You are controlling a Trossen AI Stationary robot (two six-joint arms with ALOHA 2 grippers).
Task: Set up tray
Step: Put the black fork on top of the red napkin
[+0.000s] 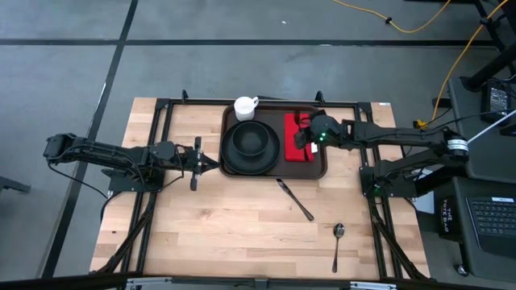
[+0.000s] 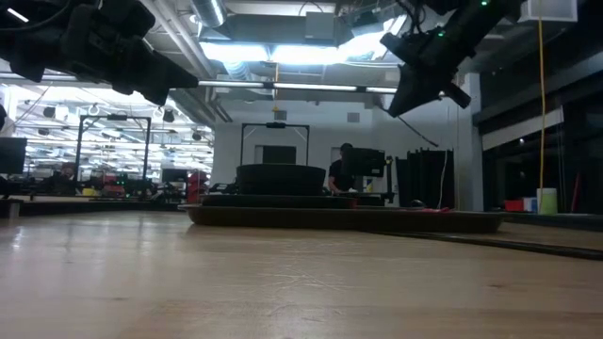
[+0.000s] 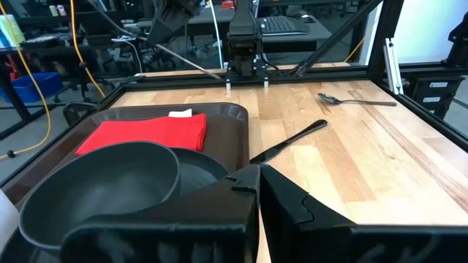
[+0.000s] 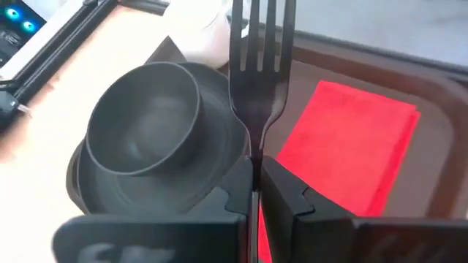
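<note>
The worktop [image 1: 242, 225] is pale wood, and the low view looks almost level along its top. The tray [image 1: 322, 165] sits at the worktop's far middle, between the two arms; in the low view it shows only as a dark flat band. On the tray lies a round black plate [image 1: 230, 157] with a black bowl [image 1: 251, 138] on it, a red napkin [image 1: 292, 137] just beside the plate, and a white cup [image 1: 244, 107] at the tray's far corner, cut off in both wrist views. A dark knife [image 1: 295, 200] and a spoon [image 1: 338, 242] lie on bare wood, apart from the tray. The right end effector [image 4: 256, 183] hovers over the napkin, clenched on the handle of a black fork [image 4: 261, 51]; the handle's lower end sticks out past the fingers. The left end effector [image 3: 257, 183] waits just beside the tray's left edge, fingers pressed together, grasping nothing.
</note>
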